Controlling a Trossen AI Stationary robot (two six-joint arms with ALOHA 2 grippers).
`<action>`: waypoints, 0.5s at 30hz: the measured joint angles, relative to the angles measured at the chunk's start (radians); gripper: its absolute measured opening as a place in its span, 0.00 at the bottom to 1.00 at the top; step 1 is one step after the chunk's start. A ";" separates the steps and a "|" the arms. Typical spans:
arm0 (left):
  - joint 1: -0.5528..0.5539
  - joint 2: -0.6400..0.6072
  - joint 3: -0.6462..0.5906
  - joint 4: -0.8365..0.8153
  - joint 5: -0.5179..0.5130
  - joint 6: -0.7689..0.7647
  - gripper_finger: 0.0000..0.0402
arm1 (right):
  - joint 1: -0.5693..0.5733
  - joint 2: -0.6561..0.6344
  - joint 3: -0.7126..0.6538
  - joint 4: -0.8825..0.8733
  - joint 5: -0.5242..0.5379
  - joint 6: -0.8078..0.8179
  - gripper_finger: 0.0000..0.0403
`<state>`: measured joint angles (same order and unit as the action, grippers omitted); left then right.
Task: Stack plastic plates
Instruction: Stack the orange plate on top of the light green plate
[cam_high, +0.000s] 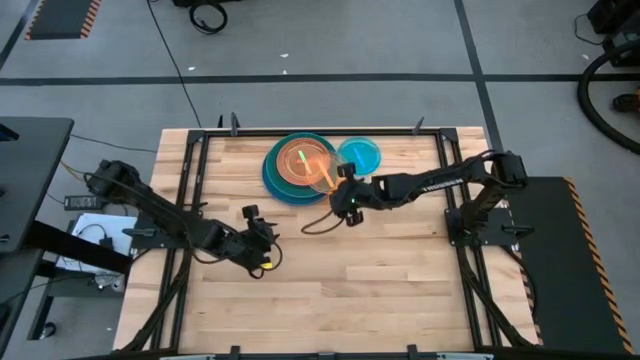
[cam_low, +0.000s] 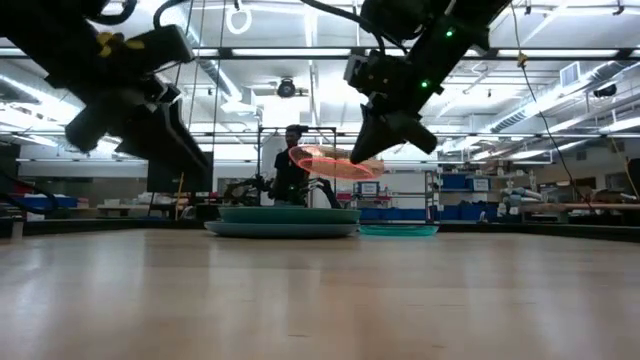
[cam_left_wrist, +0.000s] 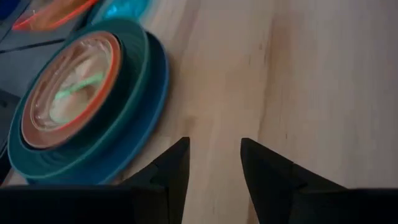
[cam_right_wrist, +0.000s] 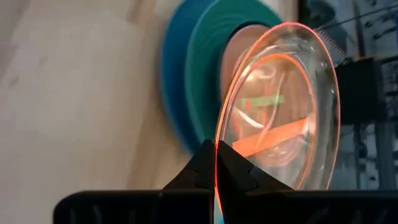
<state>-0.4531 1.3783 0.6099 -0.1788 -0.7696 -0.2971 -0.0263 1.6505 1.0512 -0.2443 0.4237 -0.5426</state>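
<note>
A stack of plates (cam_high: 285, 170) sits at the table's far middle: a large blue plate at the bottom, teal ones on it, then a tan-brown one and an orange-rimmed one with a lime green streak (cam_left_wrist: 74, 93). A small cyan plate (cam_high: 360, 153) lies flat on the table to the stack's right. My right gripper (cam_high: 338, 186) is shut on a translucent pink plate (cam_low: 328, 162), held above the stack's right part. My left gripper (cam_high: 262, 255) hangs open over bare wood, nearer and to the left of the stack (cam_left_wrist: 214, 162). My right gripper pinches the pink plate's rim (cam_right_wrist: 216, 152) between its two fingers (cam_right_wrist: 233, 171), at the edge nearest the gripper. The fingers come from the table's right, slanting down. The plate is lifted clear, close to level, above the stack (cam_low: 285, 222).
A dark cable loop (cam_high: 320, 222) hangs above the wood from the right gripper. Black frame rails (cam_high: 190, 200) run along the table's left and right sides. Bare wood fills the near half. A person (cam_low: 290, 165) stands in the room far behind the table.
</note>
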 joint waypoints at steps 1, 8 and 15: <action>0.005 -0.025 -0.012 0.014 0.001 0.011 0.37 | -0.012 0.000 0.000 0.020 -0.009 -0.021 0.02; 0.062 -0.186 -0.119 0.102 0.015 0.068 0.37 | -0.092 0.000 0.000 0.138 -0.112 -0.119 0.02; 0.107 -0.308 -0.238 0.238 0.044 0.074 0.37 | -0.138 0.019 0.000 0.208 -0.198 -0.184 0.02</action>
<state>-0.3464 1.0703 0.3718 0.0596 -0.7256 -0.2234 -0.1638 1.6699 1.0509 -0.0361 0.2256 -0.7264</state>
